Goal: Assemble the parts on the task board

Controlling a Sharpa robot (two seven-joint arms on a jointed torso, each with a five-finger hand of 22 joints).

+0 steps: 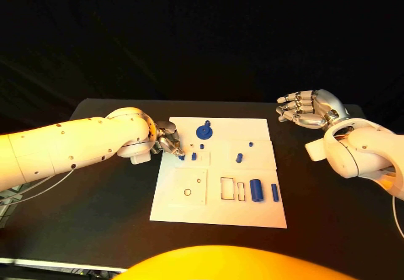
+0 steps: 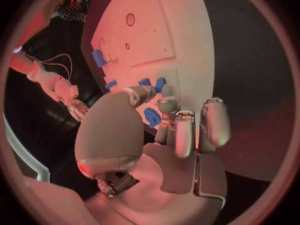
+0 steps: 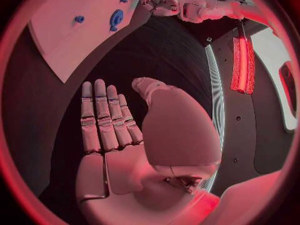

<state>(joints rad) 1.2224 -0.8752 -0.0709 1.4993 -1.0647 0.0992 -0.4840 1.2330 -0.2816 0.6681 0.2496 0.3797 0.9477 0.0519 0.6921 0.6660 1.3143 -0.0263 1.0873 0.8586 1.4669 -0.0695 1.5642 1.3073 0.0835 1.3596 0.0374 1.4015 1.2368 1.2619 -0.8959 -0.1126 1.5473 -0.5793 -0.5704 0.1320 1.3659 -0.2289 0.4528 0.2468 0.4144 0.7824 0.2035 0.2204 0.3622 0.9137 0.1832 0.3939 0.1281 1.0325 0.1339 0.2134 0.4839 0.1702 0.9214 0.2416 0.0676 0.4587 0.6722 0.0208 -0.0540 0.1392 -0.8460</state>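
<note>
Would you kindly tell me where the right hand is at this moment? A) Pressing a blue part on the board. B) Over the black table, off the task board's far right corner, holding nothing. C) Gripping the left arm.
B: the right hand hangs over bare black table beyond the task board, fingers apart and empty.

Left arm (image 1: pixel 72 143): extended in from the left side, wrist bent inward, left hand (image 1: pixel 167 140) lowered with fingers (image 2: pixel 178 130) curled downward and fingertips bunched together. Right arm (image 1: pixel 358 149): raised at the right side, right hand (image 1: pixel 307 108) held aloft, palm exposed, fingers (image 3: pixel 103 117) laid straight and side by side, nothing held.
</note>
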